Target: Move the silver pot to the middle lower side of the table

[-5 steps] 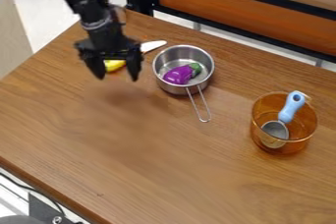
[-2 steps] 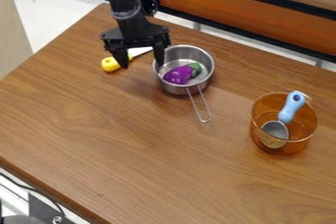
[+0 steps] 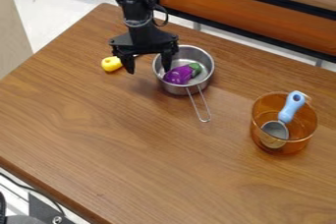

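Note:
My gripper [image 3: 148, 68] hangs at the left edge of the silver pot, its two fingers spread apart. One finger is over the pot's opening and the other is outside, to the left of the rim. The silver pot [image 3: 205, 74] stands upright in the upper middle of the table, its wire handle pointing toward the lower right. Inside it lies a purple eggplant toy [image 3: 178, 75] with a green end. The wooden table [image 3: 131, 144] extends below the pot.
Behind the gripper, to the left, lies a yellow-handled utensil [image 3: 111, 64]. An amber see-through bowl [image 3: 304, 128] stands at the right, holding a strainer-like tool with a blue handle [image 3: 292, 106]. A black-framed shelf [image 3: 242, 14] borders the table's back edge.
The gripper has moved right, from over the yellow-handled utensil to the pot's left rim, with its fingers still spread. The pot and the bowl have stayed where they were.

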You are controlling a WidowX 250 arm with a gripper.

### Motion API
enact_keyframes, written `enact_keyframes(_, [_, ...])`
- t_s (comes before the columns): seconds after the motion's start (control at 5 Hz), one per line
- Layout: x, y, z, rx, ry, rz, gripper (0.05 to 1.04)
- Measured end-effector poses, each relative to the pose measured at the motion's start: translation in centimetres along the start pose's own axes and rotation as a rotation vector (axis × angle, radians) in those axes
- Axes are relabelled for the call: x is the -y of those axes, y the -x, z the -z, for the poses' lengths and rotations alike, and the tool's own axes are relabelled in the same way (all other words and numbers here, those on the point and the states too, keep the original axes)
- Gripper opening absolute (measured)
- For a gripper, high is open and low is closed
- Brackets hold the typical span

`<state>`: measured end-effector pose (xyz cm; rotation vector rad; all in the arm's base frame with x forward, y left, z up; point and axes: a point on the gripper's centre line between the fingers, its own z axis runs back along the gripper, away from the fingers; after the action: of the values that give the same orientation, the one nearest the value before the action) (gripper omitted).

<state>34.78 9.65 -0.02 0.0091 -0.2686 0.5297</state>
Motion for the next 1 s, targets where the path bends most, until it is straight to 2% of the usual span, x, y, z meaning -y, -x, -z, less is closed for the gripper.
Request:
enact_keyframes(0.4, [0.4,0.7,1.6,-0.024,-0.041,-0.035,0.997])
enact_keyframes(0.6, [0.5,1.0,2.3,-0.025,-0.048,-0.028,0.953])
enact_keyframes(1.0, [1.0,0.8,2.5,-0.026,-0.021,-0.019,0.409])
